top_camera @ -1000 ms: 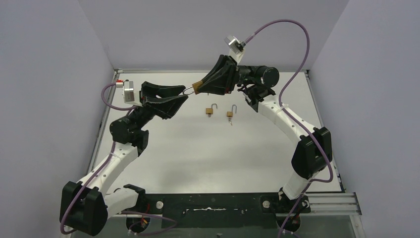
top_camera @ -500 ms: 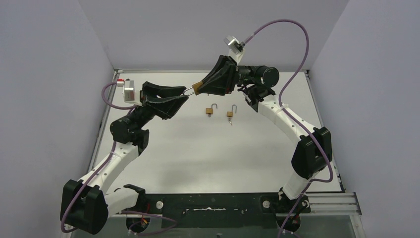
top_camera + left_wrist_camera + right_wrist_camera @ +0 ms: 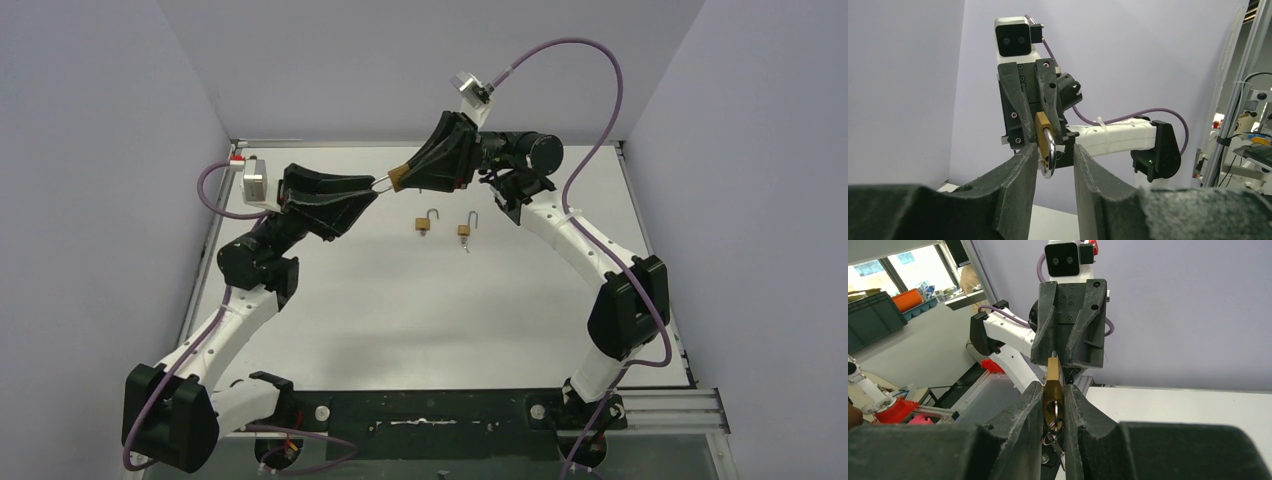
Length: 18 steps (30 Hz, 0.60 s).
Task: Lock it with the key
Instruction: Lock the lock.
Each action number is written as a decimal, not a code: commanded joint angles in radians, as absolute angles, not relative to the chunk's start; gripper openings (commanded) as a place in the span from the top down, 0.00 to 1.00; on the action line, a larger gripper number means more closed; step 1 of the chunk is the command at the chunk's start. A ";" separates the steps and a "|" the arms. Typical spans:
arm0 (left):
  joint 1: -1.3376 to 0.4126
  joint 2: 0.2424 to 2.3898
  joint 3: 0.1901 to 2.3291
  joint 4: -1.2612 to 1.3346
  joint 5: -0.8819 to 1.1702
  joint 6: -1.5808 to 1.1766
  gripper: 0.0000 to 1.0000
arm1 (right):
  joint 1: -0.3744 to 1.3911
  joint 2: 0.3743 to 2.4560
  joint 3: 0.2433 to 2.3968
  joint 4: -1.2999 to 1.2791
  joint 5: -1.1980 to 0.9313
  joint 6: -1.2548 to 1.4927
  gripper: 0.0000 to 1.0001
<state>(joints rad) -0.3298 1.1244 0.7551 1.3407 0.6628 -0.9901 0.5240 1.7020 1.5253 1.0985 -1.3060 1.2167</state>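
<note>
My right gripper point(image 3: 401, 178) is shut on the body of a brass padlock point(image 3: 397, 176), held up in the air over the back of the table. In the right wrist view the padlock point(image 3: 1053, 372) is pinched between my fingers, with a key point(image 3: 1055, 412) in its keyhole and a ring with a spare key hanging below. The silver shackle point(image 3: 1048, 164) points at my left gripper point(image 3: 1055, 147). Its jaws stand a little apart around the shackle's end. The shackle lies close against the left finger point(image 3: 1023, 165), with a gap to the other finger.
Two more brass padlocks with raised shackles lie on the white table point(image 3: 400, 310), one point(image 3: 426, 222) next to the other point(image 3: 466, 230), just below the raised grippers. Grey walls close in the table on the left, back and right.
The left gripper's jaws have narrowed around the shackle, and its wrist has shifted slightly up and left. The right arm and the padlock have stayed still.
</note>
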 commanded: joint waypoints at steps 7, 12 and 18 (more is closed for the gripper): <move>-0.325 1.127 0.824 1.374 0.720 -1.022 0.76 | 0.518 1.713 1.585 1.129 -1.286 1.221 1.00; -0.325 1.125 0.819 1.357 0.732 -1.019 0.91 | 0.517 1.715 1.588 1.127 -1.284 1.220 1.00; -0.325 1.128 0.817 1.347 0.734 -1.019 0.80 | 0.517 1.717 1.591 1.125 -1.286 1.220 1.00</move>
